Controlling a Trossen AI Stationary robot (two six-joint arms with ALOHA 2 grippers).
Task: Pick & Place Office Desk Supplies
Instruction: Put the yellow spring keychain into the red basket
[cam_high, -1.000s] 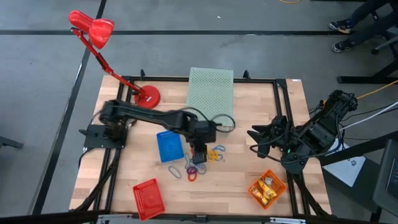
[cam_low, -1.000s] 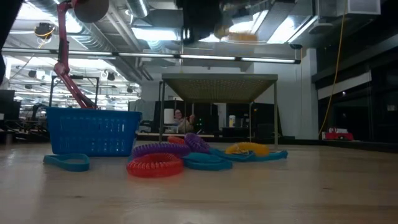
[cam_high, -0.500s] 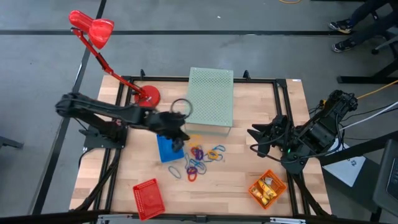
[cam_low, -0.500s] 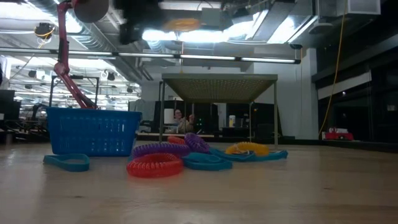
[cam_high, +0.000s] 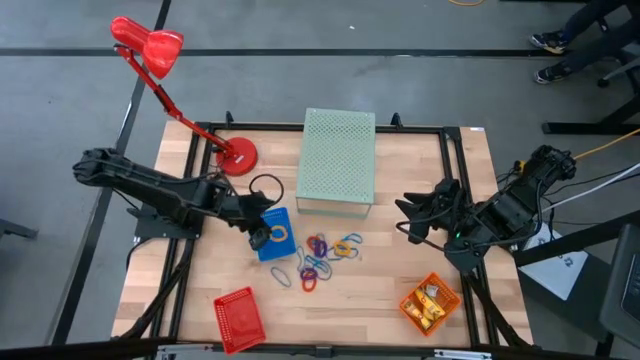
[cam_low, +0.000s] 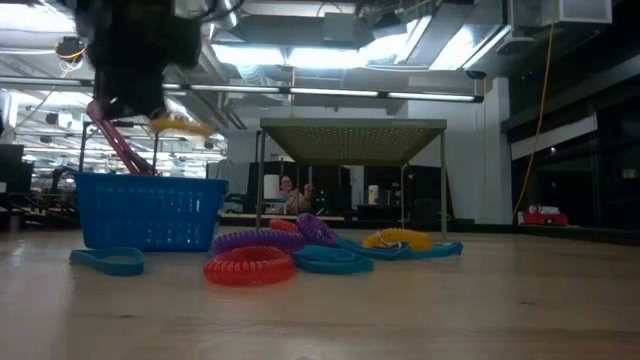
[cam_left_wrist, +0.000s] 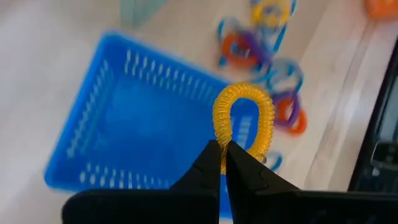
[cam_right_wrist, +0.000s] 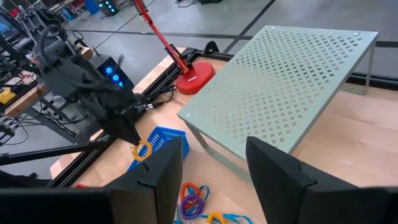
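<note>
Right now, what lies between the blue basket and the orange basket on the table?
In the high view, the heap of coloured loops lies between the blue basket and the orange basket, close to the blue one; past it is bare table.

High view — straight down over the whole table (cam_high: 400, 290). Low view — tabletop level, close, facing the room. Both wrist views share the blue basket (cam_left_wrist: 124, 124), at nine o'clock of the loops (cam_high: 325, 250).
</note>
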